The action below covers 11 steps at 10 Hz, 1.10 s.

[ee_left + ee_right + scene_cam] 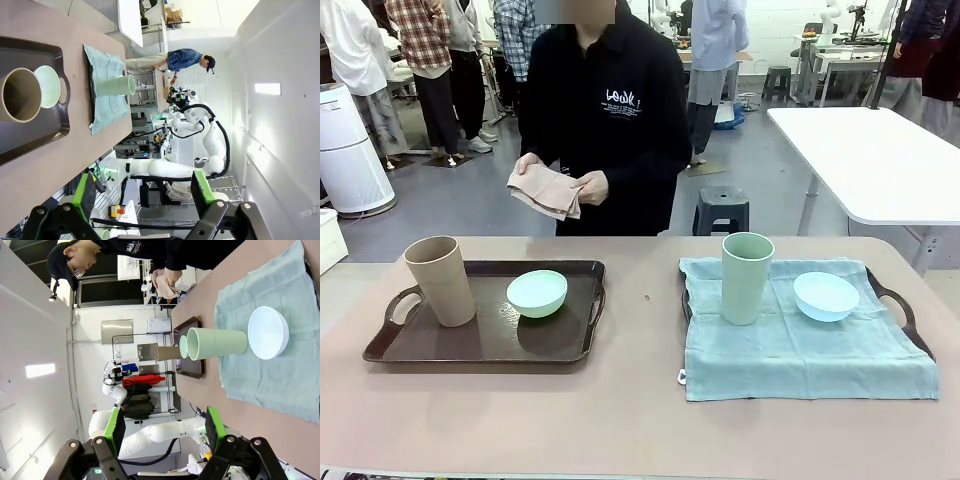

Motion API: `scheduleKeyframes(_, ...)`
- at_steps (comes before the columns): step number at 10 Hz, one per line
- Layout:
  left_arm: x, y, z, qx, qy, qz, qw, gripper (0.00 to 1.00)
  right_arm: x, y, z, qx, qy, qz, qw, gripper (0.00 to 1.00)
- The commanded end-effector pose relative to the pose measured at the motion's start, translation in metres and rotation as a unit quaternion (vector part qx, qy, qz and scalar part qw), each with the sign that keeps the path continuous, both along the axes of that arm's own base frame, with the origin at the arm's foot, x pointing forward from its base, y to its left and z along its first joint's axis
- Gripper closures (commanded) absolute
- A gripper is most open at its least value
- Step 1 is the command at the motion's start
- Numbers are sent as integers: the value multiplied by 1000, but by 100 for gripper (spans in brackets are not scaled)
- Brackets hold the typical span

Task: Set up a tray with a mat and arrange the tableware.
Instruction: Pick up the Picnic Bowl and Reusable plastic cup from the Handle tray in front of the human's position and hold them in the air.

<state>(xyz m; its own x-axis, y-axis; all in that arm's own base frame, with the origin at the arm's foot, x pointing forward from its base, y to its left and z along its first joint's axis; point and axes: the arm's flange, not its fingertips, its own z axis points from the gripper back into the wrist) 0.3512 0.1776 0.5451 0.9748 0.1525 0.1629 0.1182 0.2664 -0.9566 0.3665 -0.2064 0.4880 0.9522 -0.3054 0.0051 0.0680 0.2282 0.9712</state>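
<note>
Nearest of all, the left gripper is seen in its wrist view with its two green-padded fingers spread wide and nothing between them. The right gripper is likewise shown in its own wrist view with fingers held apart and nothing pinched. Neither is touching anything. Beyond them, a beige table is seen from the front, and two trays are counted on it, side by side and well apart. On the robot's left, a dark brown tray is left bare of any mat. One tan tumbler is stood upright on it at its left end. One mint green bowl is set near the tumbler, to its right, not touching it. On the robot's right, a second tray is covered by one blue-green cloth mat, which is draped over its near edge onto the table. One pale green tumbler is stood upright on the mat, with one light blue bowl placed near it on its right. Two tumblers and two bowls are thus counted. Farther off, at the far edge of the table, a person in black is seen, and one folded tan cloth is held in both hands. Behind, to the right, one white table is visible.
</note>
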Motion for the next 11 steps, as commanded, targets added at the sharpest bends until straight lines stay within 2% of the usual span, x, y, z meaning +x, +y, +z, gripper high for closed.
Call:
scheduleKeyframes(1, 0, 2, 0, 10, -4, 1, 1000, 0, 0, 1, 0, -4, -7, -6, 1000, 15)
scheduleKeyframes(11, 0, 2, 0, 10, -4, 1, 1000, 0, 0, 1, 0, -4, -7, -6, 1000, 15)
